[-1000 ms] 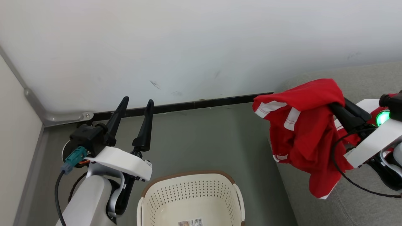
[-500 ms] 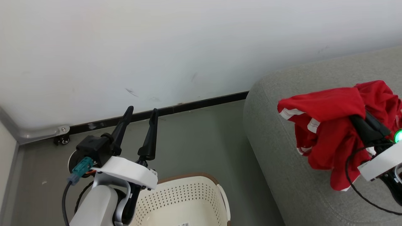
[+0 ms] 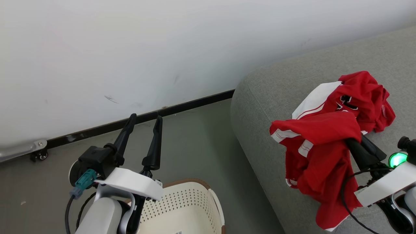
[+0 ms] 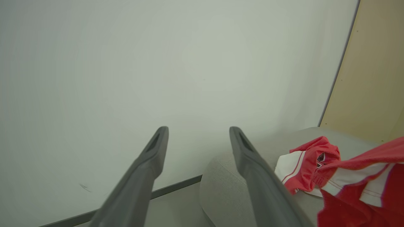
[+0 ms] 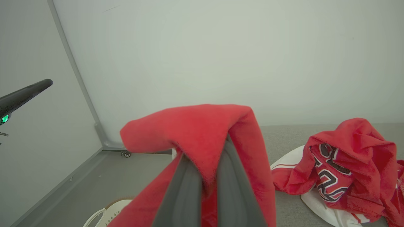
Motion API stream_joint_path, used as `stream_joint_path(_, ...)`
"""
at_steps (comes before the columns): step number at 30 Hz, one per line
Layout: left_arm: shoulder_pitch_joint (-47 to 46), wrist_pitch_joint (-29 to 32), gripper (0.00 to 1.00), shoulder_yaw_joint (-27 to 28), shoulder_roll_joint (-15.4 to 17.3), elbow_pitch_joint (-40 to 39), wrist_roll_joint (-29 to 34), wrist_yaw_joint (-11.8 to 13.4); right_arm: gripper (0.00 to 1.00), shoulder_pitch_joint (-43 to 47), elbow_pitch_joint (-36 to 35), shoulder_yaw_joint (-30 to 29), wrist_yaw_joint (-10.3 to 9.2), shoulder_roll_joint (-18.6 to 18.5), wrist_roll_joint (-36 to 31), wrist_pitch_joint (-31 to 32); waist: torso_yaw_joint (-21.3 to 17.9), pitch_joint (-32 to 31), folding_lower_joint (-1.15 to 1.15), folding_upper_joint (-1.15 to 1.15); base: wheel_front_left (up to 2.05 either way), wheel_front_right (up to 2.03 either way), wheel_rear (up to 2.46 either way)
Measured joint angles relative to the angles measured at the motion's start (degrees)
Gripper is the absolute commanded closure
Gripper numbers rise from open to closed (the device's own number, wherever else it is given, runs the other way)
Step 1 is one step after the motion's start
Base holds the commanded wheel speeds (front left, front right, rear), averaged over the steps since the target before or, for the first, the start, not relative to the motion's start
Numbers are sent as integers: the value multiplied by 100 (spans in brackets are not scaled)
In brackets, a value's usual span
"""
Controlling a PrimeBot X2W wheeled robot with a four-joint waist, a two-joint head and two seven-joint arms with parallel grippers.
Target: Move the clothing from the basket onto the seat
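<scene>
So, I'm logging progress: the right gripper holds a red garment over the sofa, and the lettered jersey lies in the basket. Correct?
One thing is off: the lettered jersey lies on the sofa, not in the basket, as the head view shows. The right gripper does hold a red garment over the sofa.

A plain white painted wall [image 3: 130, 48] carries faint dark scuff marks [image 3: 110, 98]. A black skirting strip [image 3: 182, 105] runs along its base and meets a smooth grey-green floor [image 3: 195, 146]. A grey metal corner rail [image 3: 16, 151] sits at the wall foot. A large grey woven-fabric sofa [image 3: 276, 97] stands along the wall. A beige wall panel [image 4: 372, 78] adjoins the white wall. Lighting is even and diffuse.
</scene>
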Motion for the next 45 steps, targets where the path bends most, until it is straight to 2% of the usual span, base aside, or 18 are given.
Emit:
stream_joint_path(7, 7, 0, 0, 174, -1, -160, 44, 2, 100, -154, -66, -89, 0, 77, -73, 0, -173, 128, 0, 0, 0, 0, 0)
stream_joint_path(12, 12, 0, 0, 315, 37, -323, 77, 45, 100, -1034, -55, -492, 0, 20, -83, 14, -265, 257, 0, 0, 0, 0, 0)
stream_joint_path(17, 13, 0, 0, 408, 166, -469, 223, 87, 100, -1850, 89, -827, 0, -138, -56, 286, -334, 412, 0, 0, 0, 0, 0)
stream_joint_path(25, 16, 0, 0, 478, 331, -687, 368, 102, 100, -2874, 664, -1139, 0, -227, 20, 833, -356, 703, 0, 0, 0, 0, 0)
stream_joint_path(30, 18, -1, 0, 486, 380, -826, 420, 102, 100, -3394, 1470, -1493, 0, -275, -15, 1127, -313, 934, 0, 0, 0, 0, 0)
stream_joint_path(40, 16, 0, 0, 558, 545, -887, 472, 147, 100, -4094, 1990, -1661, -1, -456, -449, 1307, -179, 1271, 0, 0, 0, 0, 0)
stream_joint_path(45, 16, 2, 0, 550, 649, -909, 531, 146, 100, -4412, 2260, -1842, -1, -702, -577, 1328, -102, 1457, 0, 0, 0, 0, 0)
